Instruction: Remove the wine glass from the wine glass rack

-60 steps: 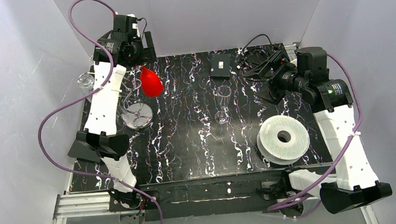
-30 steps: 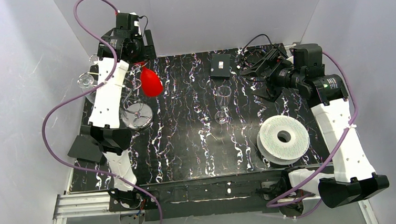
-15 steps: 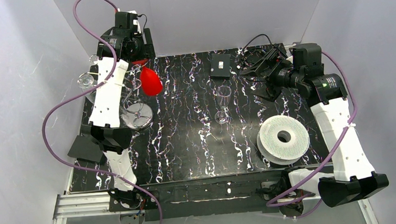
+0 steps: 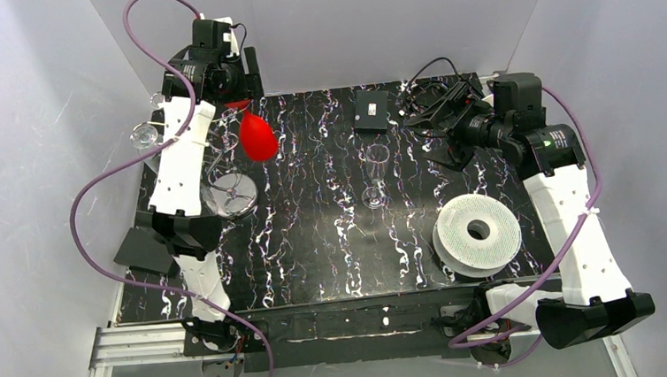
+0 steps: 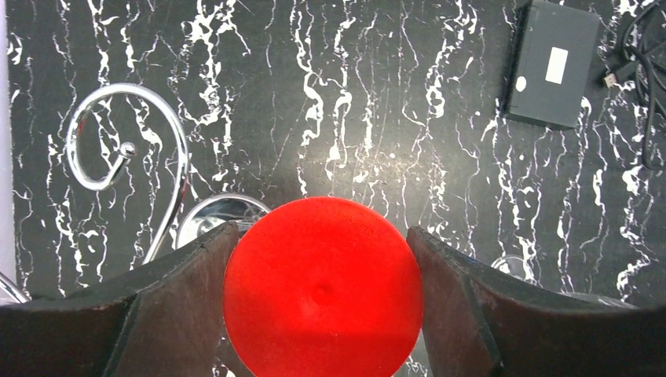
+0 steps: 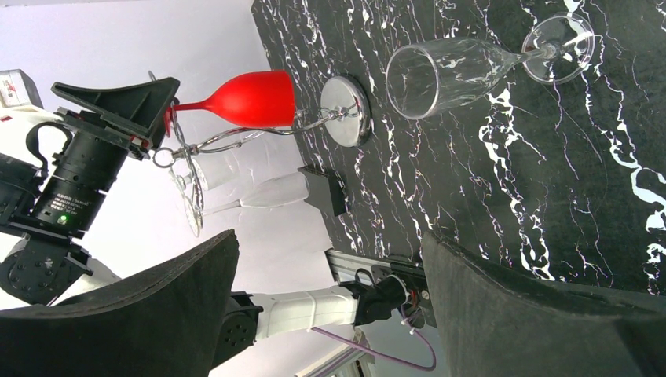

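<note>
Lift-off step: left gripper clamps the red wine glass by its foot end, bowl down, near the wine glass rack hooks (right gripper gapes wide, idle); next, carry it clear of the wires

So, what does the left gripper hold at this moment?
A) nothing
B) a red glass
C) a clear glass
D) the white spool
B: in the left wrist view, the left gripper is closed on the red glass, and the round red foot fills the gap between the fingers.
</note>
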`<state>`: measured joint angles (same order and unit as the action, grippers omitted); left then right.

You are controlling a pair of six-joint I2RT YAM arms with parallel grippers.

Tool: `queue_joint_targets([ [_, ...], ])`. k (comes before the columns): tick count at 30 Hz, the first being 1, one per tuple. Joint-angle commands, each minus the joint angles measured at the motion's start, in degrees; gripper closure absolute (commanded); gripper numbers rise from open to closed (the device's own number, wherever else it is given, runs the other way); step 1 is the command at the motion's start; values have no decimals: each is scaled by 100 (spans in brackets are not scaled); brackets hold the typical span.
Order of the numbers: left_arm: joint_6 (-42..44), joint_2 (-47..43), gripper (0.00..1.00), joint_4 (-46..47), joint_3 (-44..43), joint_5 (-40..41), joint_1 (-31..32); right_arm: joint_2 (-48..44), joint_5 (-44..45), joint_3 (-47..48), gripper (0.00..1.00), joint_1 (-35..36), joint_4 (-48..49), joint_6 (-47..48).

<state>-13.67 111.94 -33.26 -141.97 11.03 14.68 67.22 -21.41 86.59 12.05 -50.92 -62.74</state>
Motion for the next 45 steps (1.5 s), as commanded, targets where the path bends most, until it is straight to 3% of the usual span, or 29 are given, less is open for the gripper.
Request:
queue_joint_targets([
  [1,-45,-470,35,-7,153,-277,-40,-137,-113,235,7,-12,183,74],
  [24,35,-1240,38,87,811,-732,-44,-601,-52,27,7,-18,58,-26],
  [34,311,-1410,39,21,1027,-321,-42,-813,9,-92,7,-17,26,-104],
  [45,463,-1029,38,-139,552,-44,-114,-870,90,-110,7,-19,-14,-118],
])
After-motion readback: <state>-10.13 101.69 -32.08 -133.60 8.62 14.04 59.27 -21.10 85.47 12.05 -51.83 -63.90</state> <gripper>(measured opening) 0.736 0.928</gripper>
